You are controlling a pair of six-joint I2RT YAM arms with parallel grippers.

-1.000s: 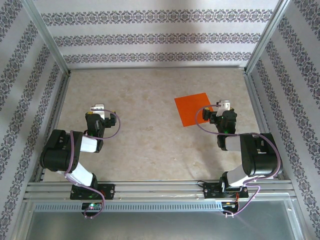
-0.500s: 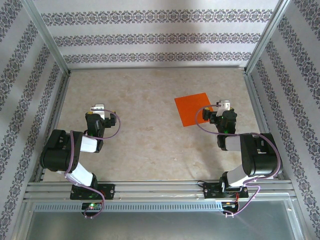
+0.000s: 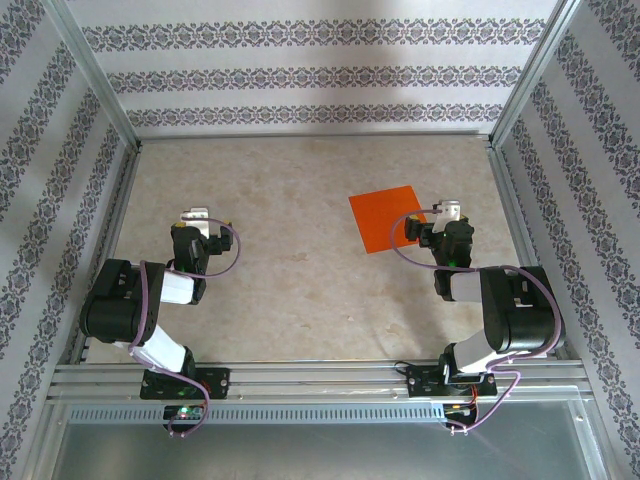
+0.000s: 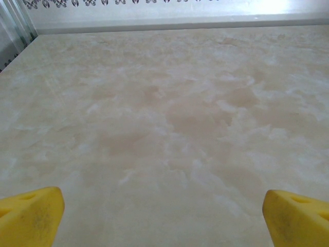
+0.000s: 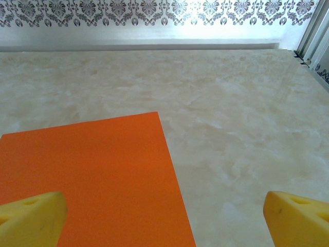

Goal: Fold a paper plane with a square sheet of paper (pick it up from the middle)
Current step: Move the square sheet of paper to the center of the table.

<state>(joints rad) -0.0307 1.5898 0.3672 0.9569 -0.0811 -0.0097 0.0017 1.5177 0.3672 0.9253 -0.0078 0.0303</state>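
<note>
A: What is the biggest thing here?

B: The marbled beige surface (image 3: 300, 290), boxed in by striped, patterned walls (image 3: 300, 75) on the left, far and right sides.

A: And the arms?

B: There are 2 of them, folded low at the near edge. The left arm (image 3: 130, 310) is on the left and the right arm (image 3: 510, 315) is on the right.

A: Where is the square sheet of paper (image 3: 388, 220)?

B: It lies flat and unfolded on the far right part of the surface, turned slightly off square. Its near right corner is just beside the right claw (image 3: 447, 210), well apart from the left arm.

A: How does the right claw stand?

B: Spread wide and pinching nothing. In the right wrist view, its left yellow pad (image 5: 31, 216) sits over the orange sheet and its right pad (image 5: 300, 218) over bare surface, with the sheet's right edge running between them. I cannot tell if the left pad touches the paper.

A: And the left claw (image 3: 197, 216)?

B: Also spread wide and pinching nothing. Its 2 yellow pads (image 4: 31, 213) are at the bottom corners of the left wrist view, with bare surface between them.
</note>
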